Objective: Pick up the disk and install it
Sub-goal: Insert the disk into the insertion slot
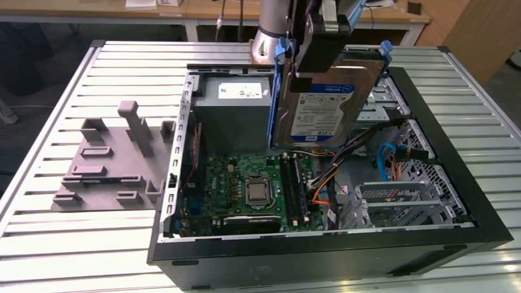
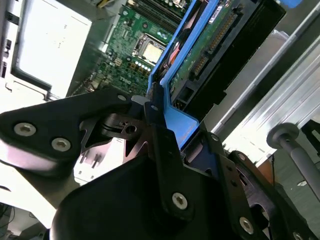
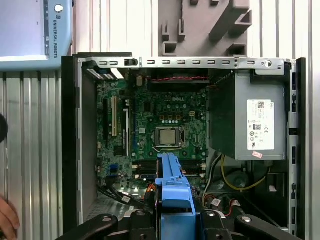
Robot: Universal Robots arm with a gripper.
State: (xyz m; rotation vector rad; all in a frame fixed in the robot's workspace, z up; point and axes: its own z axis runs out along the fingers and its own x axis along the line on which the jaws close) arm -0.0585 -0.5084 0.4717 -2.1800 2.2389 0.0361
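Note:
The disk [image 1: 321, 110] hangs upright over the open computer case [image 1: 456, 201], its blue-and-white label facing the exterior view and its blue bracket running up both long edges. My gripper [image 1: 313, 64] is shut on its upper end, clamping the bracket. In the second wrist view the gripper [image 2: 165, 130] pinches the blue bracket, and the disk [image 2: 210, 50] shows its green circuit-board side. The first wrist view looks straight down on the disk [image 3: 172, 185], edge-on above the motherboard [image 3: 155, 125], held by the gripper [image 3: 172, 220].
Inside the case lie the motherboard [image 1: 252, 183], a grey power supply box [image 1: 236, 104] with a white sticker, loose cables and metal drive bays [image 1: 391, 97]. A grey moulded fixture [image 1: 114, 159] stands on the slatted table at the exterior view's left. A hand [image 3: 5, 217] shows beside the case.

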